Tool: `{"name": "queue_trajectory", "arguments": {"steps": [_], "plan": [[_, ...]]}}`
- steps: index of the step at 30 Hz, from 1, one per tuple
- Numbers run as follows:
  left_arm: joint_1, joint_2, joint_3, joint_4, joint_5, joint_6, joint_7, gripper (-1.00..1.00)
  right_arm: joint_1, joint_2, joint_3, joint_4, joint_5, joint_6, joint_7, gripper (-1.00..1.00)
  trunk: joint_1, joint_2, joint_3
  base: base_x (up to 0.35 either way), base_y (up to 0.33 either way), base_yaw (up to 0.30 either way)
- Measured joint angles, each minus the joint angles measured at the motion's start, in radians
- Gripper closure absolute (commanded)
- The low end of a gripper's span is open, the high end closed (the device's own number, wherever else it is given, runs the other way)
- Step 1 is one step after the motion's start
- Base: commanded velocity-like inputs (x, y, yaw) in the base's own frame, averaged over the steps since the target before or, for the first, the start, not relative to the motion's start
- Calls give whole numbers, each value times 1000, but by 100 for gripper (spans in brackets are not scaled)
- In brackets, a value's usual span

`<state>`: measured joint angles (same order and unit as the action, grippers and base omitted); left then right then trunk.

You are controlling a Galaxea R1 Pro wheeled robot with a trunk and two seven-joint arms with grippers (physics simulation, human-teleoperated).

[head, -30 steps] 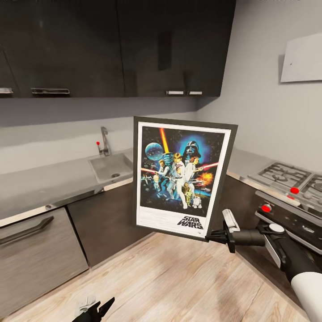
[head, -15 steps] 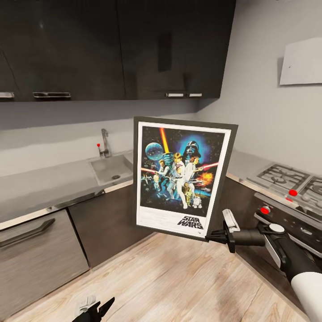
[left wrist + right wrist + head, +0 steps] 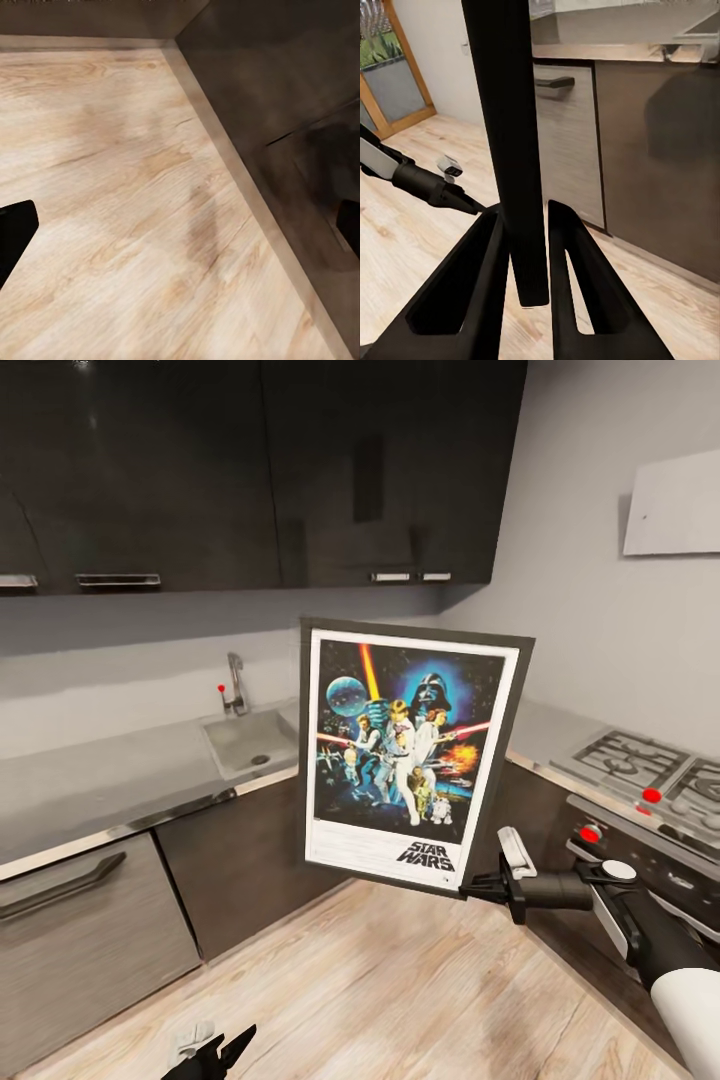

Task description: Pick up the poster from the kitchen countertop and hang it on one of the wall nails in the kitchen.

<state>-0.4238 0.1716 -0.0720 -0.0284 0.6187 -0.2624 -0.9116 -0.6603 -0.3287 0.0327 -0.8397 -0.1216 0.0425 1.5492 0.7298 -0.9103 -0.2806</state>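
Black-framed poster (image 3: 410,755) upright, lower corner pinched btwn right jaws; left jaws state unclear

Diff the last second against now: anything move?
Background slid slightly, so the camera moved, not the things. The poster sits at the same spot in the head view, right tool still clamped on its lower right corner. Left tool still hangs low, idle.

Kitchen: sink (image 3: 250,740), gas hob (image 3: 640,758), cabinets (image 3: 260,465).
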Motion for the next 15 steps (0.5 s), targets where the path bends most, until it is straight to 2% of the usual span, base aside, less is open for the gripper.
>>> {"name": "queue_trajectory", "arguments": {"steps": [7,15], "plan": [[0,0,0,0,0,0,2,-100,0,0,0,0,-34,0,1,100,-27,49,22,0,0,0],[0,0,0,0,0,0,2,-100,0,-1,1,0,-41,0,1,100,-58,105,47,0,0,0]]}}
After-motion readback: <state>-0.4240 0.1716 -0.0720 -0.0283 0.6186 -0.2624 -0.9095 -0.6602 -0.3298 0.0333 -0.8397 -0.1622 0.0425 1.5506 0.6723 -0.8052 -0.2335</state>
